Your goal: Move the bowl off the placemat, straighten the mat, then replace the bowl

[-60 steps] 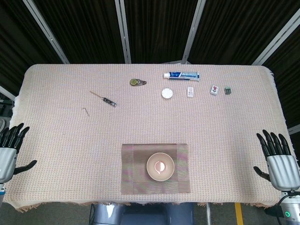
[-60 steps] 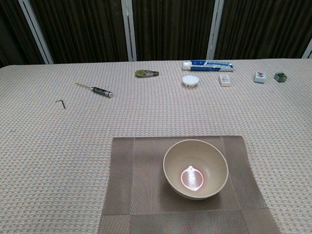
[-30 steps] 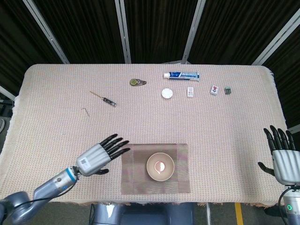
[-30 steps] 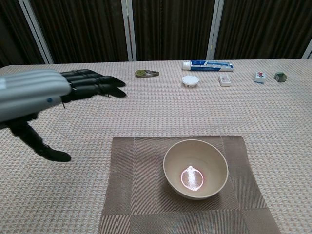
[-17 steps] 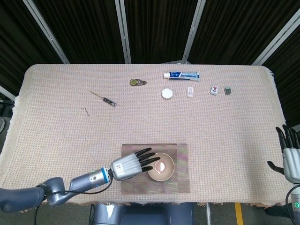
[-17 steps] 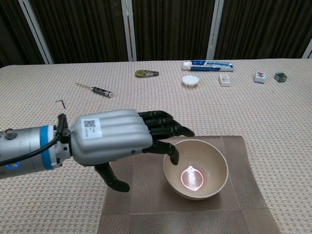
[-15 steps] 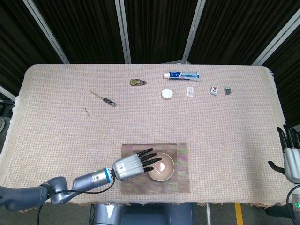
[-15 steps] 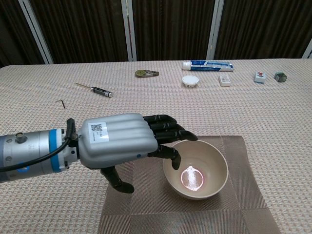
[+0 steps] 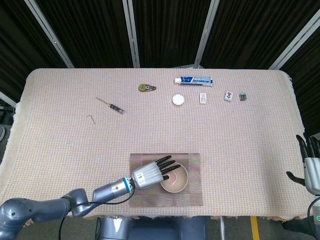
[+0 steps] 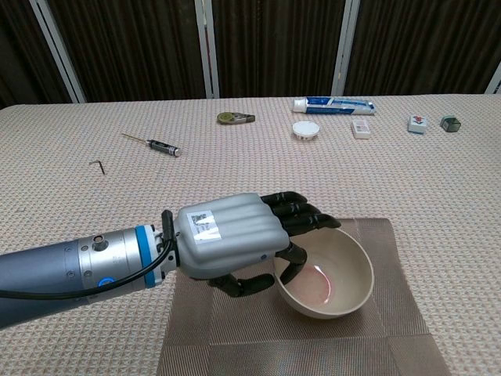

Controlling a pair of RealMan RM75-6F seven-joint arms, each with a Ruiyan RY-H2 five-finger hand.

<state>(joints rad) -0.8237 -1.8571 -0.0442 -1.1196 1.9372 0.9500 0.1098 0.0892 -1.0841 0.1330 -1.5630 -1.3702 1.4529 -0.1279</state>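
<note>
A beige bowl is on the brown woven placemat near the table's front edge, tipped slightly so its opening leans right. My left hand grips its left rim, with fingers hooked over into the bowl and the thumb under the outer wall. The mat lies roughly square to the table edge. My right hand hovers off the table's right edge with fingers spread, holding nothing; it does not show in the chest view.
Along the back lie a toothpaste tube, a white cap, a tape measure and three small blocks. A screwdriver and a hex key lie at the left.
My left hand swept in from the left edge, reached the bowl and closed on its rim. The bowl has tipped and shifted slightly right. My right hand drew back to the right.
</note>
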